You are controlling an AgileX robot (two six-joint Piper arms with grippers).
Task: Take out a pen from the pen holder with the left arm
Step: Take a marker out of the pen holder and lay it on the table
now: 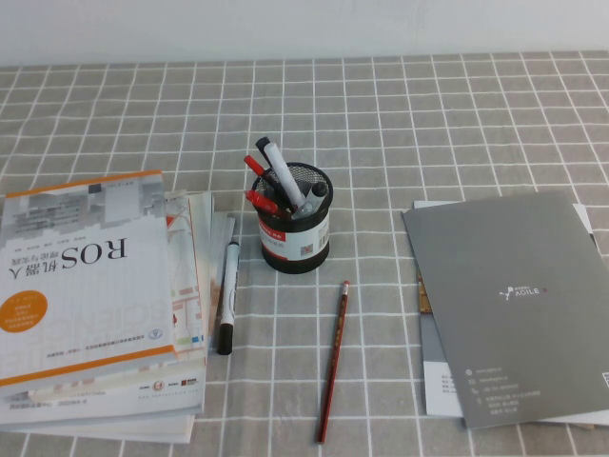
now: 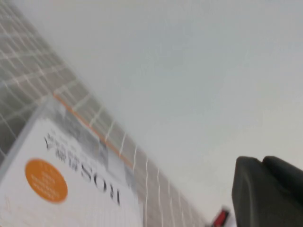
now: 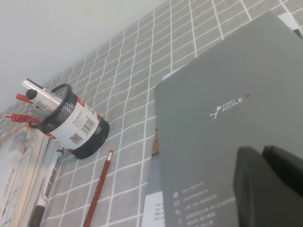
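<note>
Grey checked tabletop [image 1: 457,143] below a white wall. We note the black mesh pen holder [image 1: 295,243] upright near centre, pens [image 1: 284,173] leaning in it. Left end effector [image 2: 263,191] hangs above the ROS book [image 1: 86,276], fully closed, nothing seen in it. Right end effector [image 3: 264,189] is over the grey brochure [image 1: 514,305]; its state we cannot tell. A red pencil [image 1: 333,362] lies in front of the holder.

The pen holder [image 1: 295,233] stands mid-table [image 1: 428,124] with the pens [image 1: 283,174] upright in it, leaning left. To its left a marker [image 1: 226,297] lies just beside a stack of books [image 1: 86,286]. A pencil [image 1: 332,362] lies in front of the holder, slightly right. Well to the right, a booklet [image 1: 509,305] rests on some papers. The left tool [image 2: 265,194] hangs above the books' side, the right tool [image 3: 270,189] above the booklet.
</note>
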